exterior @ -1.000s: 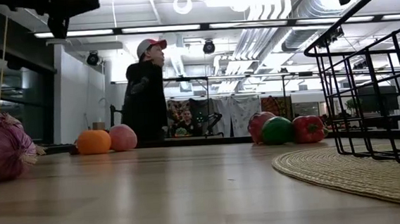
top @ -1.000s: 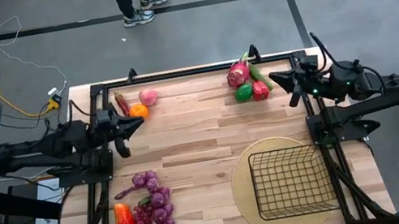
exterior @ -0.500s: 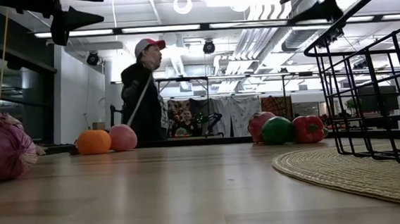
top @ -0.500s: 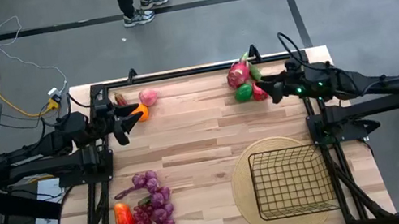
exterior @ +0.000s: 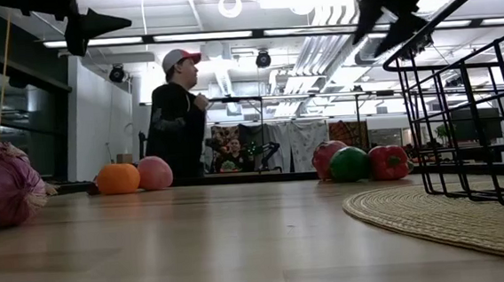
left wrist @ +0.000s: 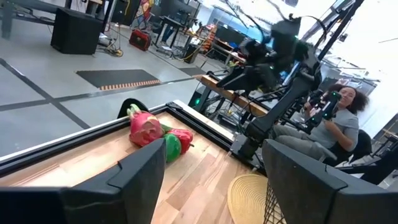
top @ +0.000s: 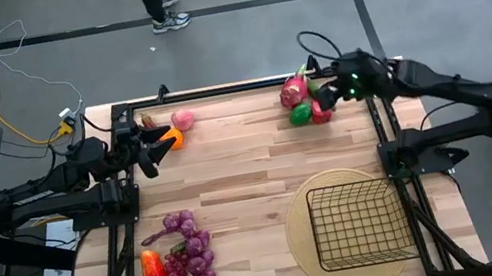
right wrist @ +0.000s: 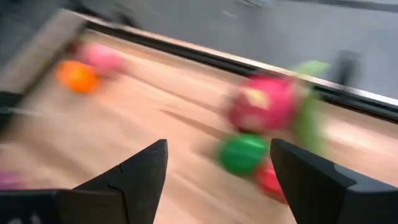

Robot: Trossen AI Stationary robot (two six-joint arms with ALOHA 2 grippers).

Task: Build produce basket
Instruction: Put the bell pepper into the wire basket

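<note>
My left gripper hovers open above the table's far left, just short of an orange and a pink fruit that rest on the wood. My right gripper hangs open over the far right, beside the pink dragon fruit, green pepper and red pepper. Nothing is between either pair of fingers. The black wire basket stands on a round woven mat at the near right. A string of purple onions, a bunch of grapes and a red pepper lie at the near left.
A dark frame rail runs along the table's far edge behind the produce. Bare wood lies between the two fruit groups and the basket. A person stands beyond the far edge; another sits off to the right.
Both grippers have opened. My left gripper has edged toward the far edge, closer to the orange. My right gripper has swung toward the far edge and left, over the dragon fruit and peppers, and tipped downward. No produce has moved.
</note>
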